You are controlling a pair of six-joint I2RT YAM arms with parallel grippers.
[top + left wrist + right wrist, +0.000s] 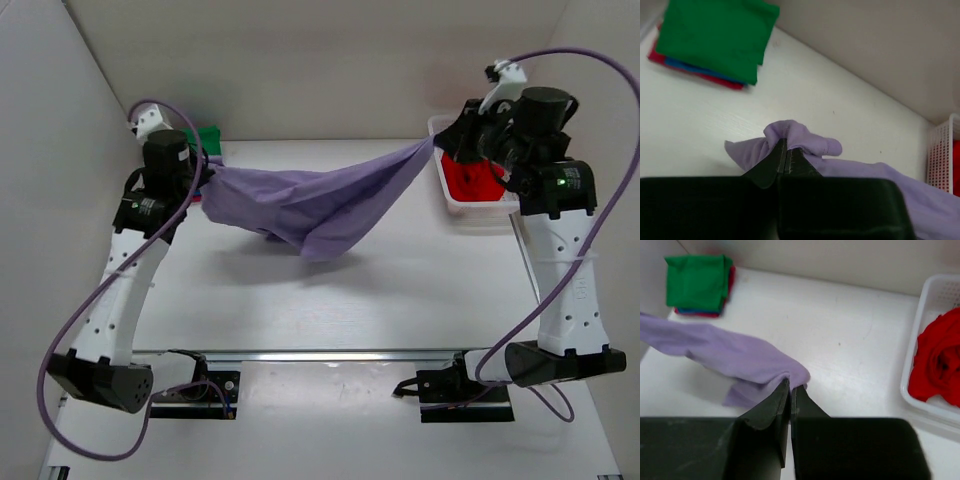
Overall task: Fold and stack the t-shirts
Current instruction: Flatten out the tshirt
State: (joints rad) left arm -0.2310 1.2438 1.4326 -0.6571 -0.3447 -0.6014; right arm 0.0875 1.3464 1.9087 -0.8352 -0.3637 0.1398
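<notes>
My left tool (pixel 786 156) and right tool (pixel 790 392) each clamp the purple shirt (pixel 300 205), hung unfolded over the surface (pixel 400 300). The folded stack (pixel 710 40) is done, and a red shirt (pixel 940 360) lies in the basket (pixel 909 365).

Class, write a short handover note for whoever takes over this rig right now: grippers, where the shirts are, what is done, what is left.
Left gripper: shut on one end of the purple shirt.
Right gripper: shut on the other end; the shirt hangs between them, sagging in the middle.
Done: folded stack at the far left, green on top.
Left: fold and stack the purple shirt, then the red shirt crumpled in the basket.
</notes>
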